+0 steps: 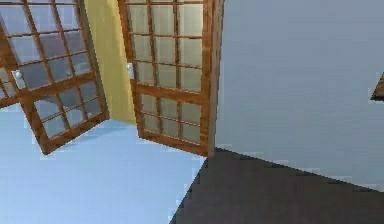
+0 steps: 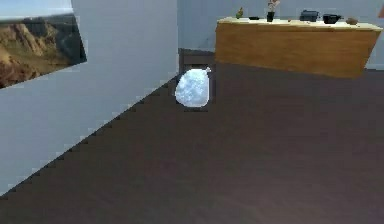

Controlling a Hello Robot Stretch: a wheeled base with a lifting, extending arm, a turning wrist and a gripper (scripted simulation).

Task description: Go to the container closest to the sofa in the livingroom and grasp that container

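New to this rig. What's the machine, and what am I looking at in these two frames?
The machine is a simulated wheeled robot with one arm that lifts and extends.

The forward view comes from a camera on the robot looking ahead and slightly down. It shows a left door and a right door, both wood with glass panes, a yellow wall between them, and dark floor.

The arm side view looks out to the side where the arm reaches. It shows a landscape picture, a pale blob on the floor, and a wooden counter carrying small items.
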